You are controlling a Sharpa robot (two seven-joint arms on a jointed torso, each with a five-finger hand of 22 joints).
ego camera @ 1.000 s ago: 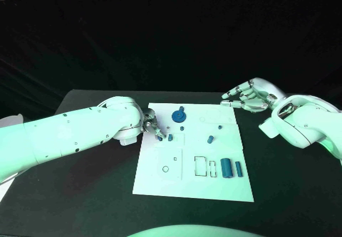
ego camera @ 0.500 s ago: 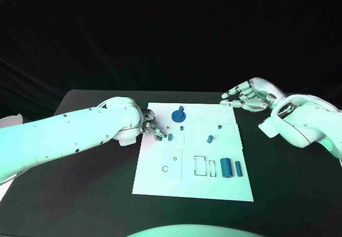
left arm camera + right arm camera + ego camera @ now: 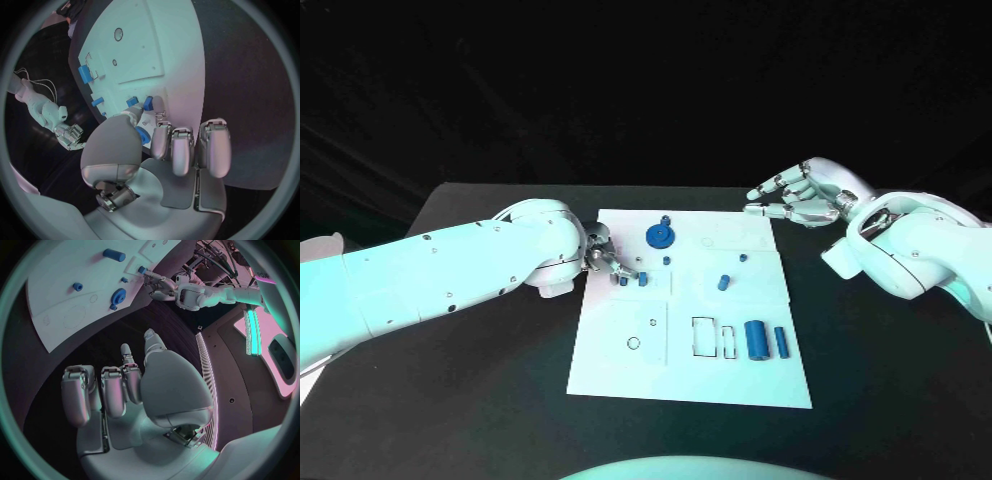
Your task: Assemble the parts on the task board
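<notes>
Left hand (image 3: 603,258): low over the left edge of the task board (image 3: 689,380), toward its far end, fingers bent down to the white surface. From the left wrist view, fingertips (image 3: 156,102) right beside 2 short blue parts (image 3: 148,103), with the thumb close under them. Cannot tell whether either part is actually pinched or only touched.

Right hand (image 3: 798,200): raised off the board's far right corner, over the black table (image 3: 473,350), well apart from every part. Fingers curled inward toward the palm, nothing inside them, as plain from the right wrist view (image 3: 125,390).

On the board, from the far end toward the near end:
- blue gear (image 3: 661,236) near the far edge, just beside the left hand's fingers, lying flat;
- small peg (image 3: 665,260) just behind the gear, toward the near end;
- the 2 short blue parts side by side at the left hand's fingertips;
- slanted blue piece (image 3: 724,282) near the board's middle, and a tiny blue piece (image 3: 743,257) slightly beyond it;
- thick blue cylinder (image 3: 759,340) and slim blue bar (image 3: 782,343) lying side by side on the right half, parallel, close together;
- rectangular outlines (image 3: 707,338) just left of the cylinder, nothing blue inside them;
- round hole (image 3: 635,342) on the left half, near the outlines.
</notes>
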